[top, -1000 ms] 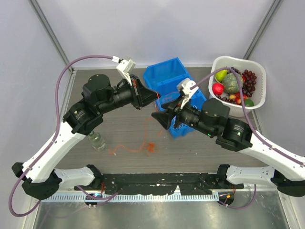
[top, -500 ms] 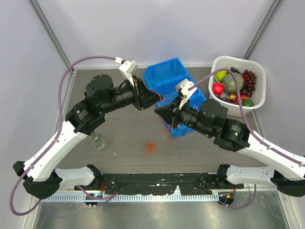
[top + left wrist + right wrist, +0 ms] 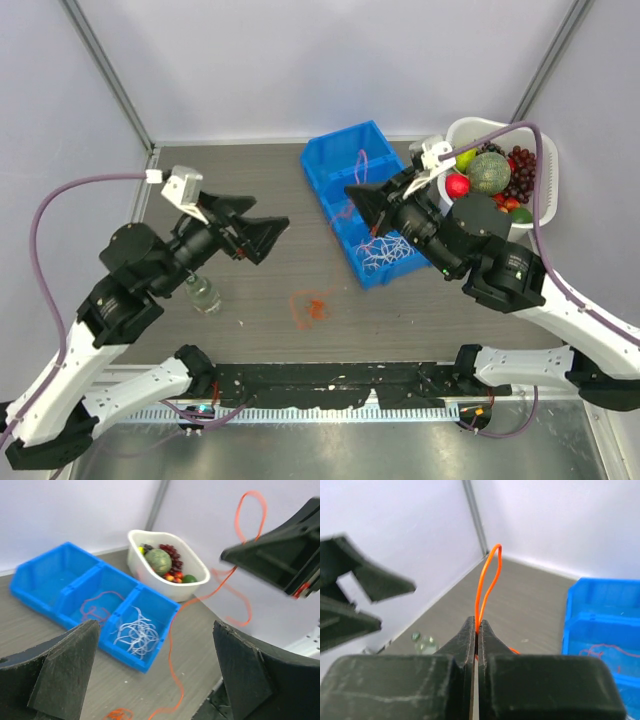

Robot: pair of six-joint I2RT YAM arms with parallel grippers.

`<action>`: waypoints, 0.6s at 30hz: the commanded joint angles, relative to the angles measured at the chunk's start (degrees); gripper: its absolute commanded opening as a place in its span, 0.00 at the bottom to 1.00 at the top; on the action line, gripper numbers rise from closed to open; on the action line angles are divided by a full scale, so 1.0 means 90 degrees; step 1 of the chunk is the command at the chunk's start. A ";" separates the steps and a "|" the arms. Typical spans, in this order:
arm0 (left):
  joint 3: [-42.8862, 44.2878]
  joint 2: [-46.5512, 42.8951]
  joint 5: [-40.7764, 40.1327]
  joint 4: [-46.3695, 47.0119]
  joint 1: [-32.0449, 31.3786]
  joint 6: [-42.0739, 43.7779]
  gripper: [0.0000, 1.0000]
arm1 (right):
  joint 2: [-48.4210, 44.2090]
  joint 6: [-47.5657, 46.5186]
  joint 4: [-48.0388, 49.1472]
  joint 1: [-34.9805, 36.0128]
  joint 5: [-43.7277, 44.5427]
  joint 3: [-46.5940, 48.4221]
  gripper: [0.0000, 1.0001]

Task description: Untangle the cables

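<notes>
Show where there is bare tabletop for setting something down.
Free: grey wooden tabletop far-left, beyond the left gripper, and the near strip between the heaped thin orange cable and the right arm. Crowded: blue three-compartment bin and white fruit basket, far right.

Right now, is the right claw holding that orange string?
Yes, the right claw has its fingers pressed shut on the orange cable, whose loop sticks up above them.
</notes>
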 commanded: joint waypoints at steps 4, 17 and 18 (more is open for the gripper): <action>-0.0835 -0.0942 -0.1071 0.0299 0.0021 0.0731 1.00 | 0.1118 -0.0505 0.0589 -0.0566 0.1099 0.1339 0.01; -0.1227 -0.0583 -0.0496 -0.0334 0.0021 0.1044 1.00 | 0.3706 0.0043 0.1837 -0.3154 -0.0358 0.3284 0.01; -0.1188 -0.0543 -0.0397 -0.0403 0.0021 0.1102 1.00 | 0.3920 -0.0035 0.2052 -0.3262 -0.0329 0.3343 0.01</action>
